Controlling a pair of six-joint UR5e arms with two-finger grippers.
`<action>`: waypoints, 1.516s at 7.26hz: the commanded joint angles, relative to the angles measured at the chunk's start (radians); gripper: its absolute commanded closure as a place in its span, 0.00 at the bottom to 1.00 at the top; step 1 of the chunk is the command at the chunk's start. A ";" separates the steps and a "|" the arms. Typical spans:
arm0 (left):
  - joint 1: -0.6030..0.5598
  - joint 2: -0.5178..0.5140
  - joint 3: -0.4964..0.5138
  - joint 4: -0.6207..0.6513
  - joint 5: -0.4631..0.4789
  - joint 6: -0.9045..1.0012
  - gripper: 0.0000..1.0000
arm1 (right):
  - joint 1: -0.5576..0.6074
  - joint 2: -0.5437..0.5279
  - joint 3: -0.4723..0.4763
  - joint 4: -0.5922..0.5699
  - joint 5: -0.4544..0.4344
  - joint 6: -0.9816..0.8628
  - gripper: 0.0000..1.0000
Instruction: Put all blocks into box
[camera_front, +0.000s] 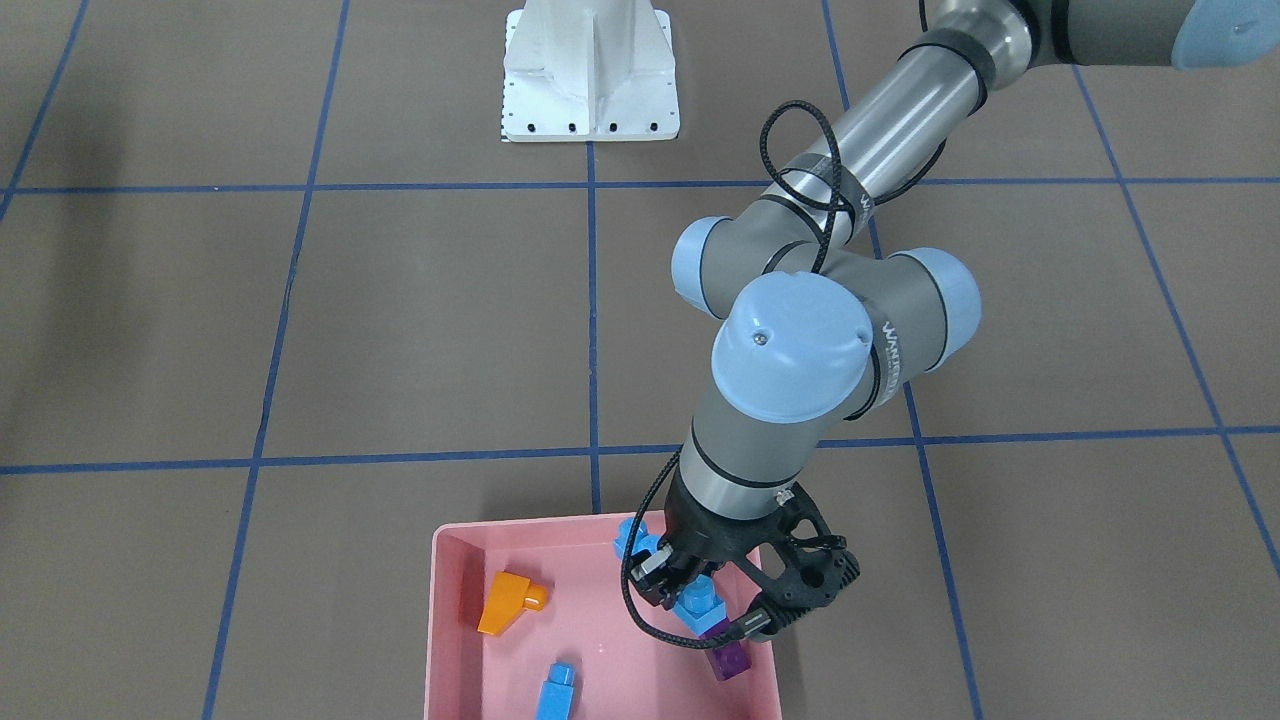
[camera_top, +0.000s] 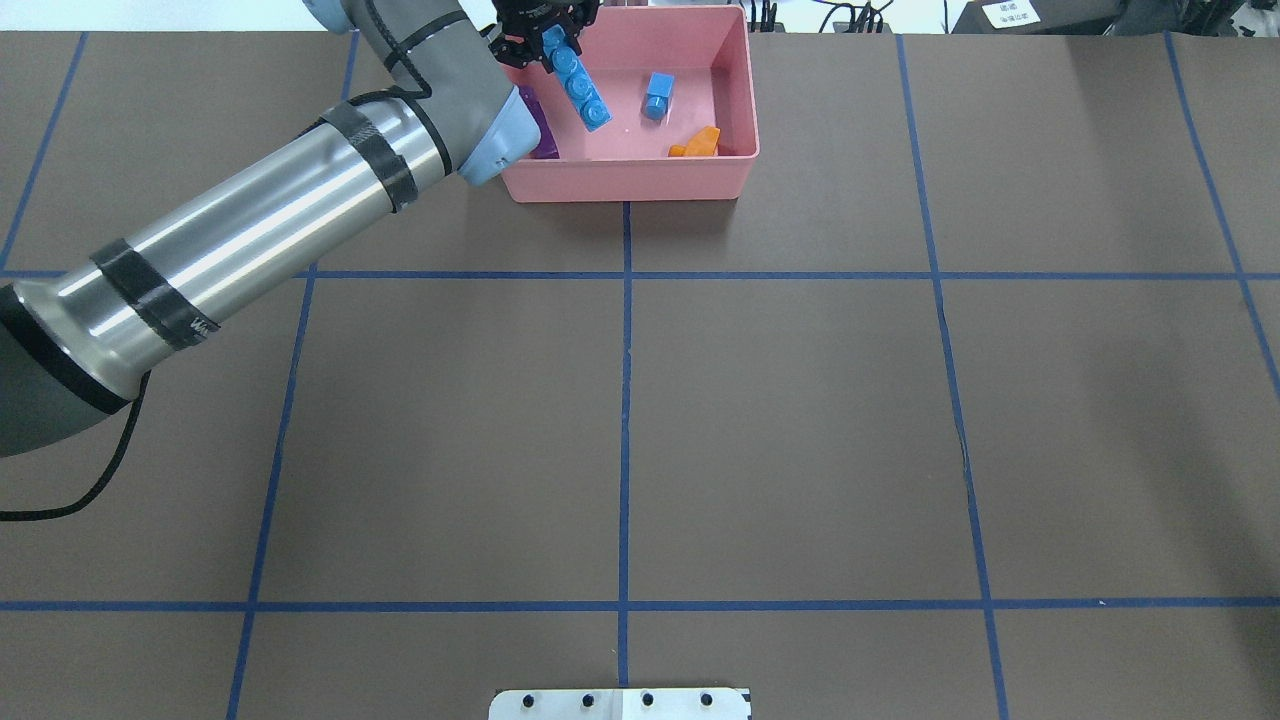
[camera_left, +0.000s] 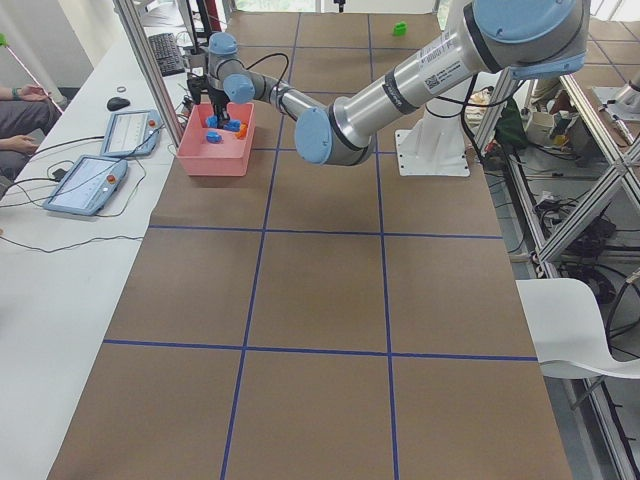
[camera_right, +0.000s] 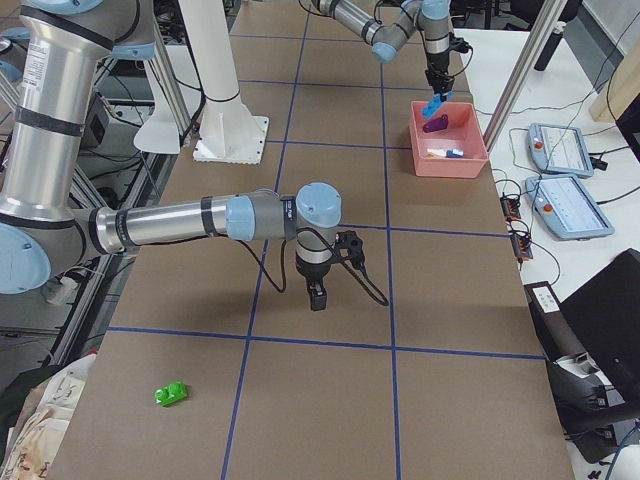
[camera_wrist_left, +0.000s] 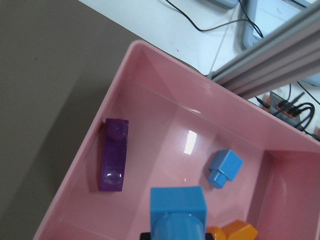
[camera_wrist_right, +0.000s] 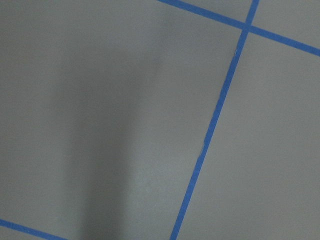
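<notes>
My left gripper (camera_front: 680, 585) is shut on the long blue four-stud brick (camera_front: 700, 600) and holds it tilted over the left part of the pink tray (camera_front: 440, 620); in the overhead view the gripper (camera_top: 548, 35) holds the brick (camera_top: 580, 88) by its top end. In the tray (camera_top: 625, 180) lie the purple oblong brick (camera_top: 545, 135), the tiny blue brick (camera_top: 657, 95) and the orange sloped brick (camera_top: 697, 145). The green brick (camera_right: 171, 394) lies on the table far from the tray. My right gripper (camera_right: 316, 295) hangs low over the table middle; I cannot tell whether it is open or shut.
The white robot base (camera_front: 590, 70) stands at the table's near edge. A white side table with tablets (camera_right: 575, 205) and an aluminium post (camera_right: 520, 70) stand just beyond the tray. The right wrist view shows only brown table with blue tape lines.
</notes>
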 joint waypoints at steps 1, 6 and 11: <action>0.042 -0.010 -0.014 0.006 -0.005 0.045 0.00 | 0.000 -0.005 -0.007 0.000 0.006 0.000 0.00; 0.039 0.418 -0.534 0.199 -0.118 0.485 0.00 | 0.003 -0.314 -0.062 0.347 0.001 0.020 0.01; 0.038 0.644 -0.789 0.202 -0.117 0.539 0.00 | -0.002 -0.482 -0.482 0.865 -0.007 -0.038 0.01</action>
